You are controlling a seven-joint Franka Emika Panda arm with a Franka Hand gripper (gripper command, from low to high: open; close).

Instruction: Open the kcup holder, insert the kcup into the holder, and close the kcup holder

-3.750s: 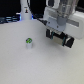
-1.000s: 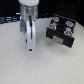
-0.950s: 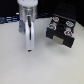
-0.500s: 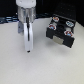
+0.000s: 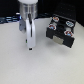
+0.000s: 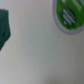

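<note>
The kcup holder (image 5: pixel 60 31), a black boxy unit, stands at the exterior view's right with several light round spots showing on its upper face. Whether its drawer is open I cannot tell. My gripper (image 5: pixel 31 48) points straight down at the table, well to the left of the holder. The arm hides the kcup in the exterior view. In the wrist view the kcup's (image 6: pixel 65 15) round green top shows large and blurred, close under the camera. The frames are too blurred to show how the jaws stand.
The white table (image 5: pixel 45 67) stretches around the arm and holder. A dark blurred teal shape (image 6: pixel 4 27) sits at the edge of the wrist view; what it is I cannot tell. Dark clutter lines the back edge (image 5: pixel 7 20).
The arm has come from above the holder across to the left, and now stands over the spot where the kcup showed. Over the last second it has moved only slightly higher and to the right.
</note>
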